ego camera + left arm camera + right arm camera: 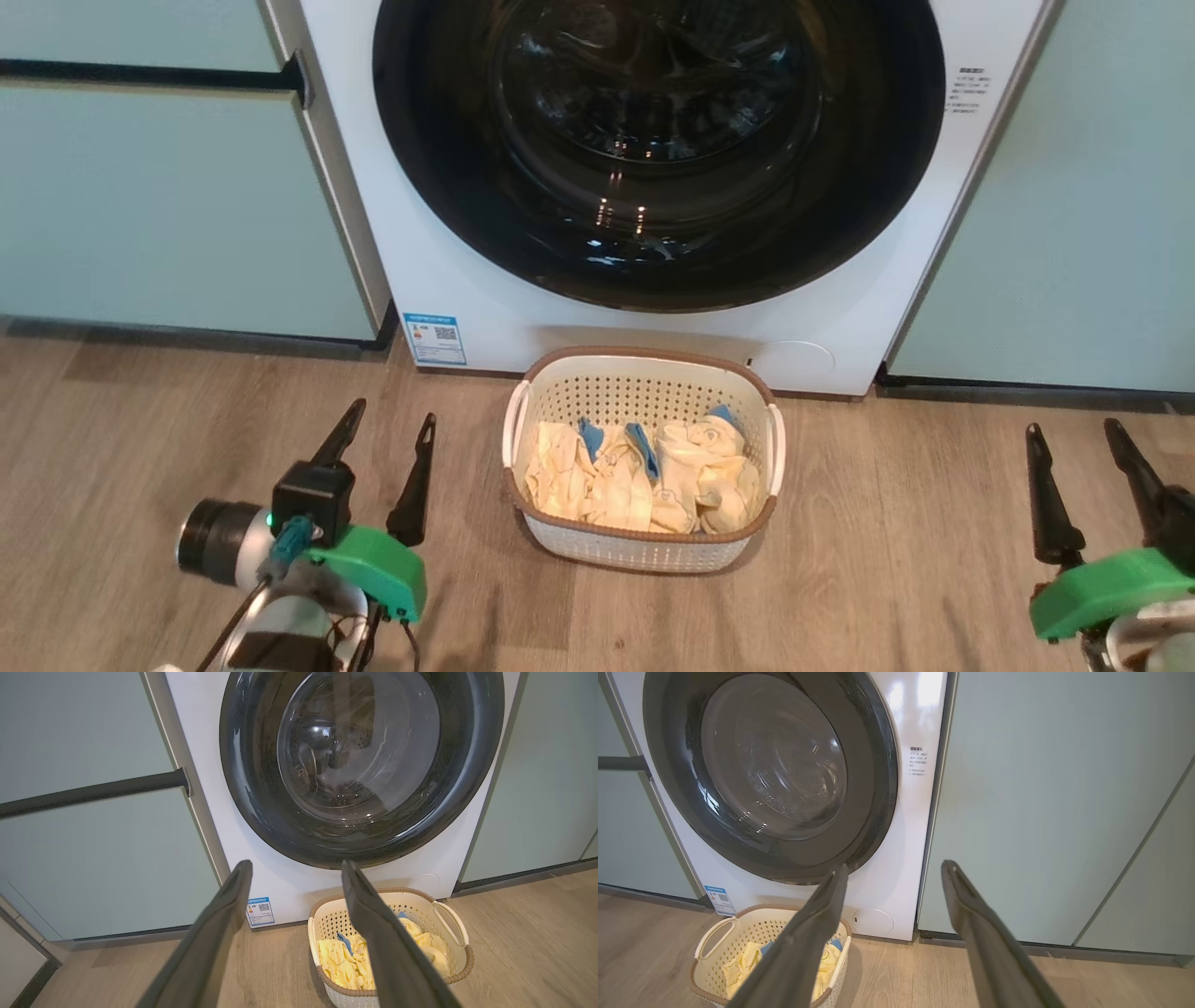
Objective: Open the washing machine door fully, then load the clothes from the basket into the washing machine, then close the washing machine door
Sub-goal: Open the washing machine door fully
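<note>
- On the wooden floor (140, 420), just in front of the washing machine (448, 280), stands the basket (644, 357), with the clothes (635, 476) heaped inside it.
- The washing machine door (420, 140) sits closed against the white front.
- The left gripper (392, 411) hovers left of the basket, jaws apart and empty.
- The right gripper (1072, 427) hovers well to the basket's right, jaws likewise apart, holding nothing.

A: Light?
B: Bright, even, probably from overhead. Highlights glint on the washing machine door (616, 210); white glare hits the washing machine (920, 700) front.
A: Sharpness?
B: Head view crisp. Wrist views bow at the edges, and the left end effector (296, 864) looks soft.
</note>
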